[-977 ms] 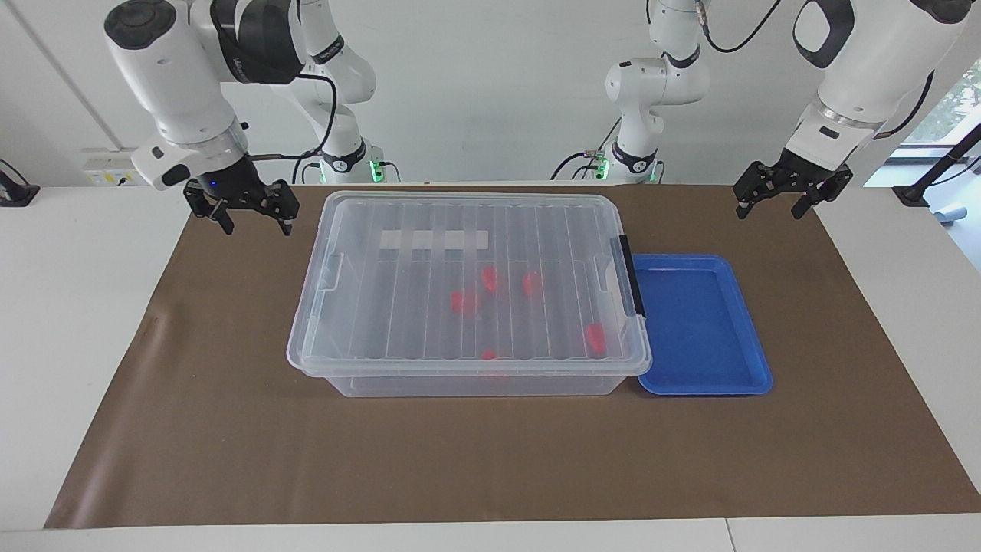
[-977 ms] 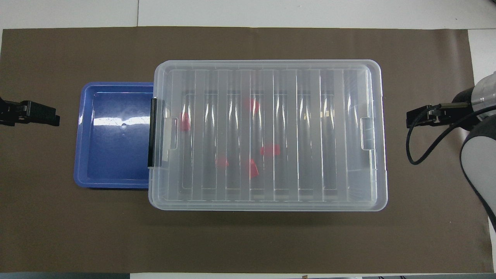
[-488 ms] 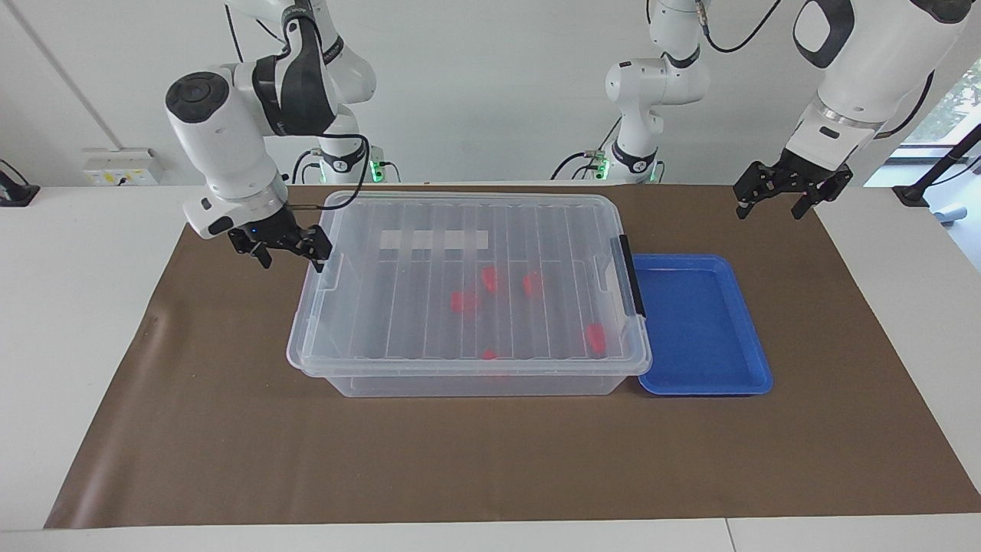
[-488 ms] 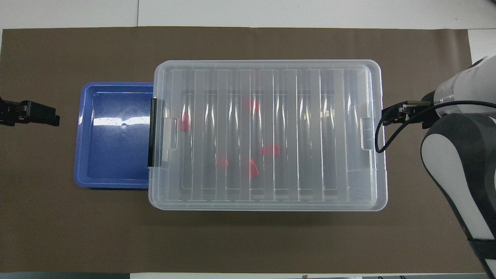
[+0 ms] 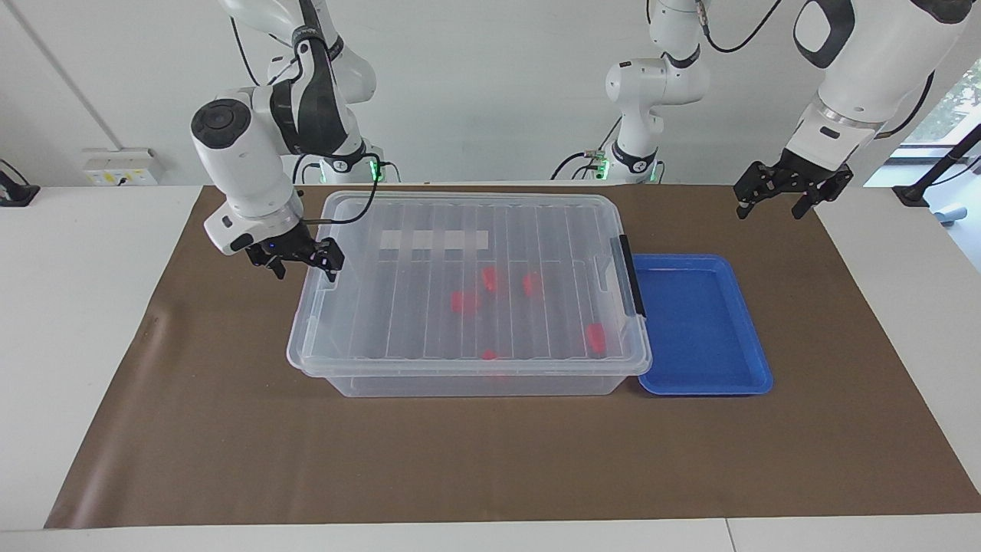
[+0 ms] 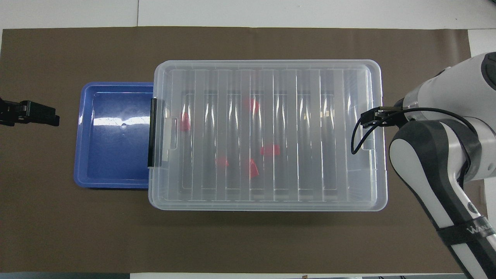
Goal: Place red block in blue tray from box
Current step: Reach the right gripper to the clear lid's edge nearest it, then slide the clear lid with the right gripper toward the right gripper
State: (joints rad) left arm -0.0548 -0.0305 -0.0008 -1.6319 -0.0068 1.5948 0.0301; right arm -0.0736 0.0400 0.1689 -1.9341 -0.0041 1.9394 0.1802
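The box (image 5: 429, 322) is a clear bin with its ribbed lid on, in the middle of the mat; it also shows in the overhead view (image 6: 310, 135). Several red blocks (image 5: 488, 277) (image 6: 270, 150) lie inside, seen through the lid. A black latch (image 5: 632, 280) (image 6: 152, 131) is on the end toward the blue tray (image 5: 701, 330) (image 6: 112, 155), which lies empty against that end. My right gripper (image 5: 303, 264) (image 6: 371, 118) is open at the box's other end, by the clear handle; I cannot tell if it touches. My left gripper (image 5: 778, 201) (image 6: 38, 114) is open and waits above the mat, past the tray.
A brown mat (image 5: 490, 460) covers the table. The robot bases (image 5: 632, 157) stand close to the box's farther long edge in the facing view. Bare mat lies along the box's nearer long edge in that view.
My right gripper has come down and moved in from the mat's corner to the end of the box. The left gripper, box, tray and blocks have not moved.
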